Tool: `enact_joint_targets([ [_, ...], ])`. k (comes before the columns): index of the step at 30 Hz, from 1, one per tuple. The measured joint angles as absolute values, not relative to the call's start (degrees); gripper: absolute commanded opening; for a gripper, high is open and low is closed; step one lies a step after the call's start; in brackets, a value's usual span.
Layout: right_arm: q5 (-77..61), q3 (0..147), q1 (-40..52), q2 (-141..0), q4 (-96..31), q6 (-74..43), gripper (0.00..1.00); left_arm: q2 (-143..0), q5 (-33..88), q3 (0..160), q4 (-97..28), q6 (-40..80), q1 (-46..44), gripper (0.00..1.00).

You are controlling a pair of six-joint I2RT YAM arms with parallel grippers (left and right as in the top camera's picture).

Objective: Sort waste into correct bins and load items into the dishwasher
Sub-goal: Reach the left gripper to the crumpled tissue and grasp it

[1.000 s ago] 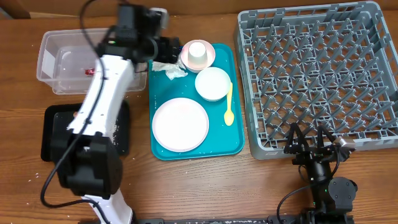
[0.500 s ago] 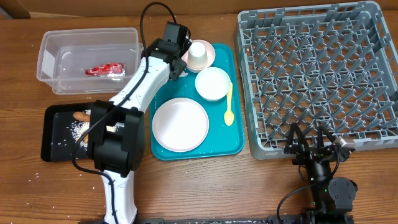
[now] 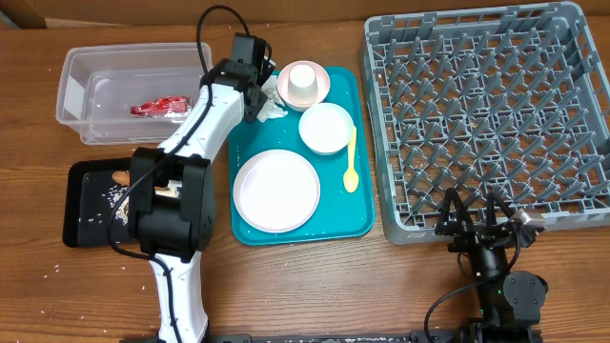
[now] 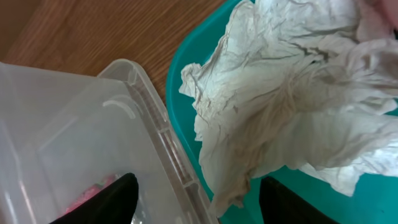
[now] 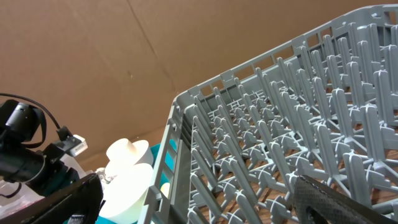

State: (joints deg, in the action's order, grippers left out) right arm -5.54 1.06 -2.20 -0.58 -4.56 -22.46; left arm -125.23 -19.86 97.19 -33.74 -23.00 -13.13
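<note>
Waste sorting: left gripper (image 4: 199, 186) — fingers apart, nothing clasped yet — poised over the crumpled white napkin (image 4: 280, 106) on the large teal plastic tray's (image 3: 332, 205) far-left corner. Next, likely: pinch, then carry to the clear rectangular plastic tub (image 3: 100, 90) beside that tray.

Left arm (image 3: 205, 114): white links, black joints, a black cable looping at twelve o'clock. Right arm (image 3: 500, 281) and right gripper (image 3: 473, 213): all black.

Reaches with the left arm (image 3: 205, 114) from the table's front edge toward its far edge, left of the middle, left gripper (image 3: 259, 95) tipped down, fingers (image 4: 106, 199) parted. Sits with the right arm (image 3: 505, 291) folded low by the front edge, right gripper (image 3: 474, 221) spread wide.
</note>
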Motion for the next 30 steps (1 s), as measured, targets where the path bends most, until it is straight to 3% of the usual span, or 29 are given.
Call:
enact_joint_targets([
  [4, -5.5, 1.1, -2.2, -0.6, -4.6, -22.5, 1.00, -125.3, -18.2, 97.2, -33.1, -23.7, -13.1, 0.47],
  [12, -5.5, 1.1, -2.2, -0.6, -4.6, -22.5, 1.00, -125.4, -12.6, 97.2, -33.1, -24.0, -13.1, 0.47],
  [24, -5.5, 1.1, -2.2, -0.6, -4.5, -22.5, 1.00, -126.1, -11.3, 97.2, -33.1, -24.0, -12.0, 0.39],
  [30, -5.5, 1.1, -2.2, -0.6, -4.5, -22.4, 1.00, -126.7, -11.3, 97.2, -32.5, -24.2, -11.2, 0.08],
])
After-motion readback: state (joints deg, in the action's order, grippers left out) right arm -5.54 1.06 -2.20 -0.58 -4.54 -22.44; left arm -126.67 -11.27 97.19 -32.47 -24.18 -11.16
